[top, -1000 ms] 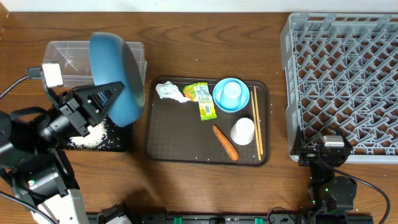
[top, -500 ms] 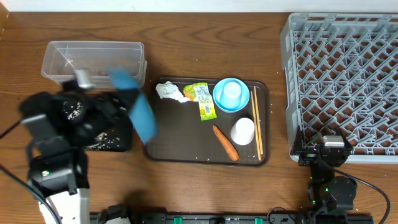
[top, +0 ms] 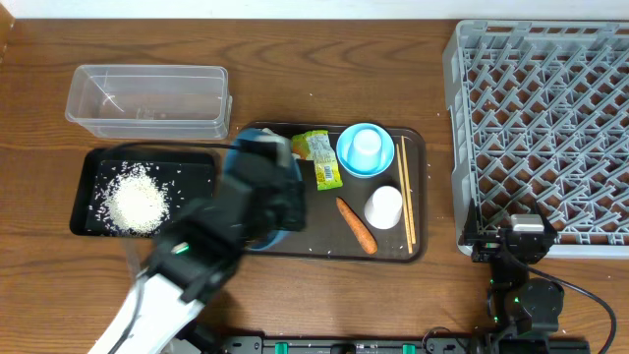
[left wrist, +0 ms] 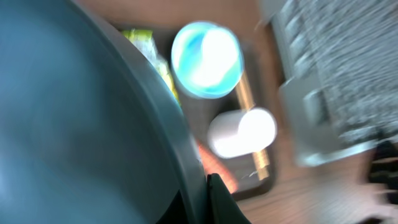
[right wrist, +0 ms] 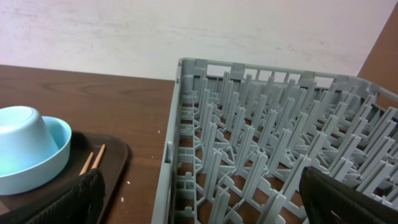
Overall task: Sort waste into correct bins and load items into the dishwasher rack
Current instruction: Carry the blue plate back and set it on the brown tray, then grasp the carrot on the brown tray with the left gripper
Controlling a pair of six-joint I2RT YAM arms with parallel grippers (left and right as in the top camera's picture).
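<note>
The dark-blue plate [left wrist: 74, 124], pinched at its rim by the left gripper [left wrist: 205, 196] over the brown serving tray's [top: 319, 226] left end, has the dishwasher rack [top: 541, 118] well apart at 3 o'clock, beside the wide-open right gripper [top: 519, 234].

I work at a wooden table [top: 324, 79], dark brown, its long grain running from left to right, with a faint sheen on the surface. Beyond its far edge stands a wall [right wrist: 186, 28], pale and whitish, slightly mottled. From my right side I see a brown panel [right wrist: 387, 46] slanting across the wall's upper right corner; what it belongs to I cannot tell. The light is soft and even, and shadows on the wood have blurred edges.
</note>
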